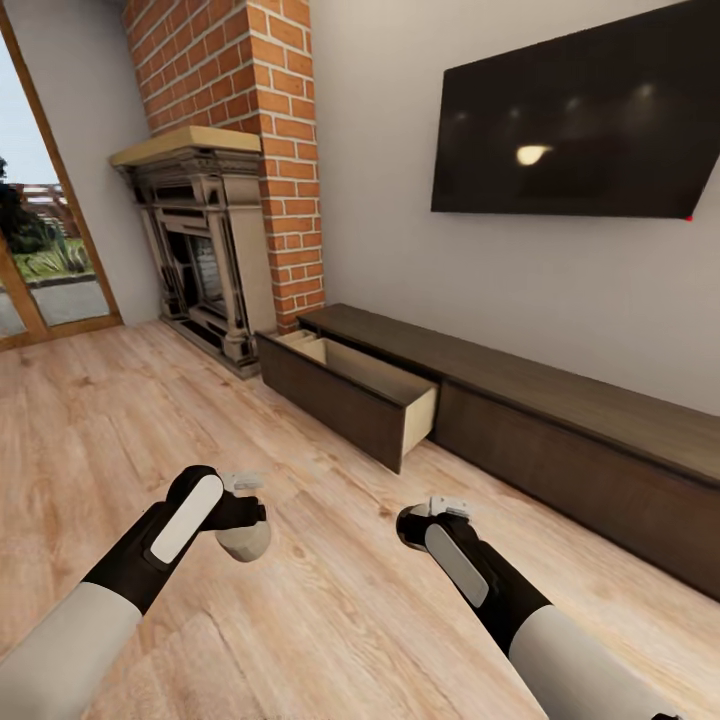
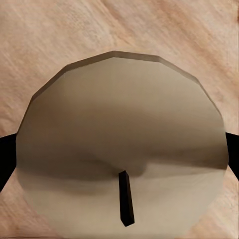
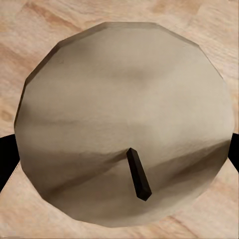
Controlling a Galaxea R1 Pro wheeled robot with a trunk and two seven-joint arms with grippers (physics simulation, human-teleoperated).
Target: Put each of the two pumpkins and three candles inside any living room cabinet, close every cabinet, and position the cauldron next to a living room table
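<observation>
Head view alone showed cabinet [image 1: 520,400] drawer [image 1: 350,385] open. Left gripper [image 1: 243,520] and right gripper [image 1: 440,512] each clamped a candle [image 2: 119,144] [image 3: 124,124].

Both arms reach forward and low, each pincer, left [image 1: 243,525] and right [image 1: 440,512], clamped on a load.

Each wrist view's candle [image 2: 119,144] [image 3: 124,124] hides most of its gripper's fingers [image 2: 6,157] [image 3: 6,154]; the cabinet [image 1: 560,440] runs off the head view's right edge.

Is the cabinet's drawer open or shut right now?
Open. The left-end drawer of the cabinet is pulled out over the floor, showing its tan inside walls. The fronts to its right sit flush. What it holds cannot be told.
</observation>
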